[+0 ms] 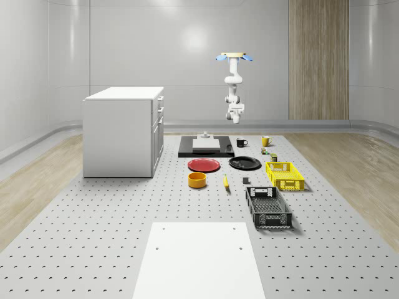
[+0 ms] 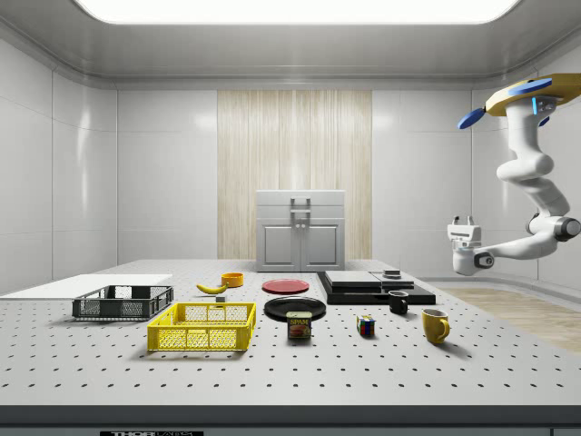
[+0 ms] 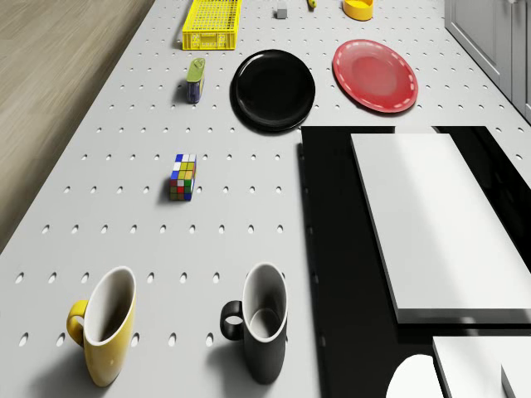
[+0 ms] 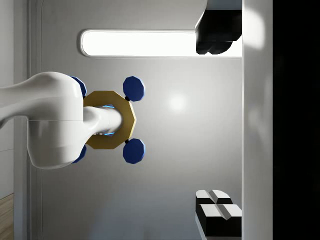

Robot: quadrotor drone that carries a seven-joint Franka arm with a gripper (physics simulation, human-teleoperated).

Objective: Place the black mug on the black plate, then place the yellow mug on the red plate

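Gripper (image 2: 464, 221) points upward, fingers parted and empty, with the drone (image 2: 526, 95) hovering high beyond the mugs. Step 1 — swing it down over the black mug (image 3: 260, 330), gripping the rim opposite the handle — clear of the yellow mug (image 3: 104, 333).

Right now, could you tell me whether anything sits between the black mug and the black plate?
Nothing visible does. The black mug stands beside the yellow mug, and bare table lies between it and the black plate. The puzzle cube sits off to the side.
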